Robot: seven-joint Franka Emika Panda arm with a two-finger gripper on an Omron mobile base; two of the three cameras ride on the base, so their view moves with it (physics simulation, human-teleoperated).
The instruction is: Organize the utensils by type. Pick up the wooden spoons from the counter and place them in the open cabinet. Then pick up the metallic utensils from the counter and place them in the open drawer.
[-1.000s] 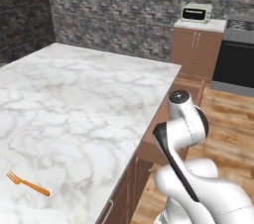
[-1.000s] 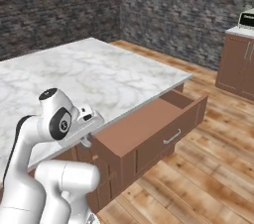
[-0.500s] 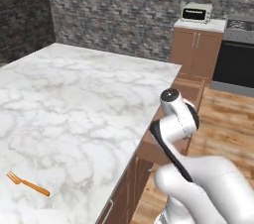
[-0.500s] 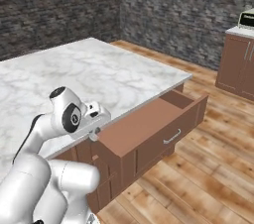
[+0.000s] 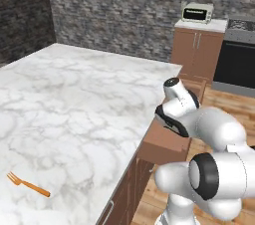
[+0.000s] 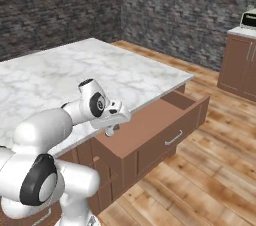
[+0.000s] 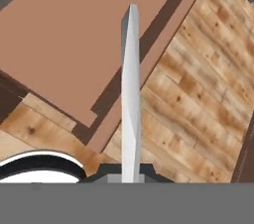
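Item: pale silvery knife (image 7: 131, 94), clamped in our tool (image 6: 111, 129) above the open drawer (image 6: 150, 132) (fork (image 5: 27, 184) remains on counter (image 5: 74, 99)); we advise lowering before release.

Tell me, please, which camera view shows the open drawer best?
The right base view: the open drawer shows whole there, pulled out from under the counter, with its flat bottom and front handle. The left base view shows just a corner beside the arm; the hand view shows part of its bottom and rim from above.
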